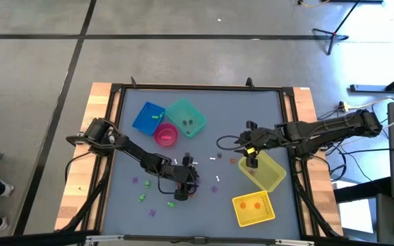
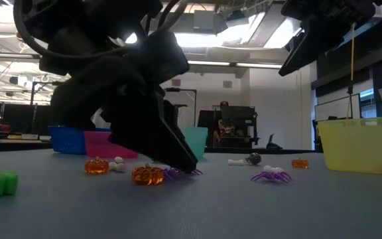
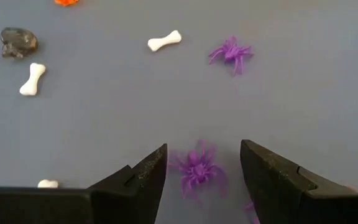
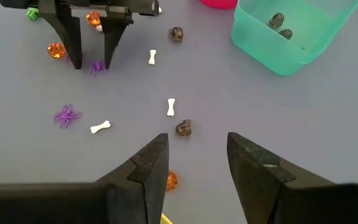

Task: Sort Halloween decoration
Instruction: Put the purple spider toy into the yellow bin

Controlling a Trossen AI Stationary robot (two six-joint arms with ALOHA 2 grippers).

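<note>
Partly sorted, a few trinkets are seen in the teal bin (image 4: 291,37) and yellow bin (image 1: 254,208), while many lie loose on the worktop (image 1: 204,147); the left pincer (image 3: 202,171) is spread open around a purple spider (image 3: 197,171), ungripped, and the right pincer (image 4: 194,158) is held open and empty near the yellow bins.

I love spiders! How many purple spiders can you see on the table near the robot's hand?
2. One purple spider lies on the table between the open fingers of the left gripper. The other purple spider lies farther off, near a white bone. More may be hidden.
</note>
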